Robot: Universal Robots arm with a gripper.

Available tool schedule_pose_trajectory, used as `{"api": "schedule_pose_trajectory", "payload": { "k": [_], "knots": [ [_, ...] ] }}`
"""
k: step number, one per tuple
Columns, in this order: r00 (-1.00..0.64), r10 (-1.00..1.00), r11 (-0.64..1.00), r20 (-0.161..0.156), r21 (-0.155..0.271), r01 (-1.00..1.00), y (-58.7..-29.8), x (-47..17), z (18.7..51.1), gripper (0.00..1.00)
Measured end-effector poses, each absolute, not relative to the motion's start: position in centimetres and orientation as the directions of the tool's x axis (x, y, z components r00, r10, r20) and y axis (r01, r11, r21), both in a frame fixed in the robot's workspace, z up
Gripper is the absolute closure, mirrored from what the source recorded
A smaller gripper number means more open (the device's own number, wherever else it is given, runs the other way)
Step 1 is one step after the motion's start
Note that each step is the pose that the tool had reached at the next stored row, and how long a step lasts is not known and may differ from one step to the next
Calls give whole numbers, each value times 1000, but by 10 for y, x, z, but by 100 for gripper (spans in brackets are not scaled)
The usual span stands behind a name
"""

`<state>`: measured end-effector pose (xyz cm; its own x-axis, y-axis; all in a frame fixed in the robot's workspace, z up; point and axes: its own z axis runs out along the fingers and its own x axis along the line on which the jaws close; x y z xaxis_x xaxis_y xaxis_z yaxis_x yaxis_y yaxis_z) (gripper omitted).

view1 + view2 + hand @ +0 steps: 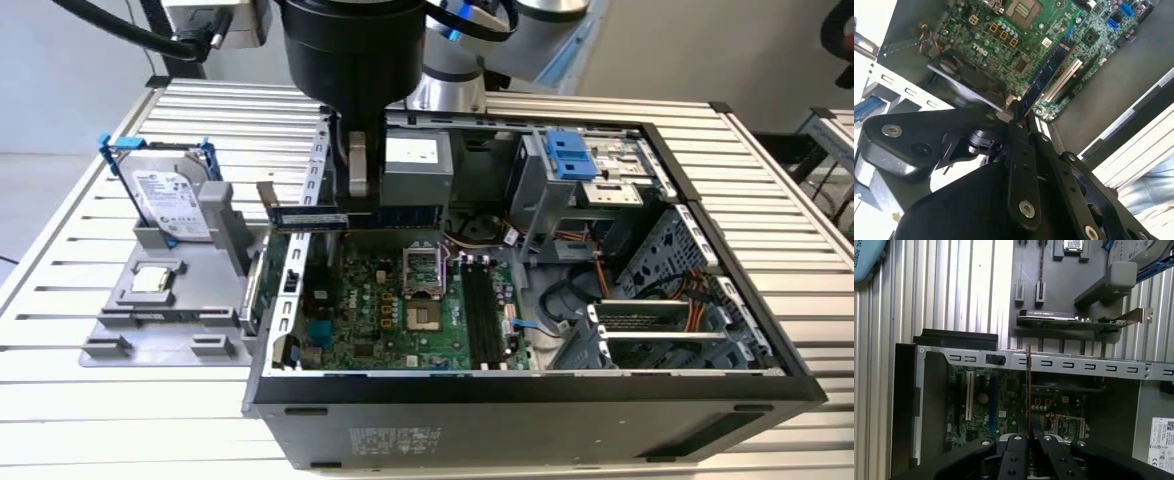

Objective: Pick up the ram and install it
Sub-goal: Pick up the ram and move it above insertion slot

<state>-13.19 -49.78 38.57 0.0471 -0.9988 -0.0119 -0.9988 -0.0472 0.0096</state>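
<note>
Jaws grip the ram (310, 217), which lies level between them over the open computer case (534, 400).

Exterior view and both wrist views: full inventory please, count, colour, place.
table: 1, silver slats, under everything
computer case: 1, black, open, on the table
holder: 1, grey, on the table, exterior view's left of the case
motherboard: 1, green, inside the case
hard drive: 1, silver in blue frame, upright on the holder
expansion card: 1, dark with metal bracket, on the holder
processor: 1, silver, on the holder
ram: 1, dark blue, held over the case
gripper: 1, black, shut on the ram
</note>
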Motion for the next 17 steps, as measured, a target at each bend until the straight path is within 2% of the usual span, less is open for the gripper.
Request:
{"api": "schedule_pose_trajectory", "payload": {
  "k": [17],
  "knots": [
    [53, -998, -54, -12, 10, -999, -497, -101, 386, 100]
  ]
}}
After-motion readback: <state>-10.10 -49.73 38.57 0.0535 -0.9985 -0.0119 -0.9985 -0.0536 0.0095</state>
